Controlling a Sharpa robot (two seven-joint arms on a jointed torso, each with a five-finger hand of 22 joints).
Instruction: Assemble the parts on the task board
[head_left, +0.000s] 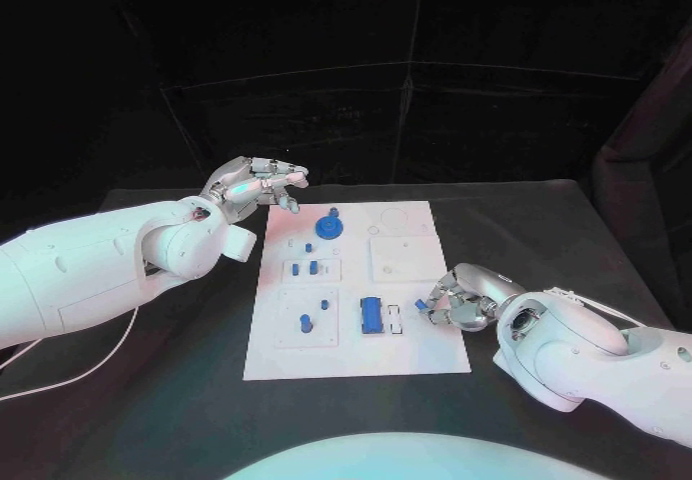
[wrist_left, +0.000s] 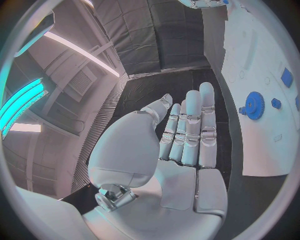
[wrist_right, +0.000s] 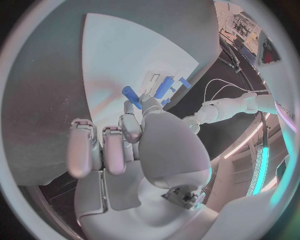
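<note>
White task board (head_left: 418, 352) sits mid black tabletop (head_left: 173, 410). We see the left robot hand (head_left: 257, 184) off the board's far left corner, fingers part-curled and close together, holding nothing. Right robot hand (head_left: 459, 298) is at the board's right edge, pinching a small blue peg (wrist_right: 131, 93) at its fingertips. On the board we see a blue gear (head_left: 330, 227) near the far end, a blue block (head_left: 372, 315) in its recess towards the near end, and small blue pegs (head_left: 304, 322) left of that block
</note>
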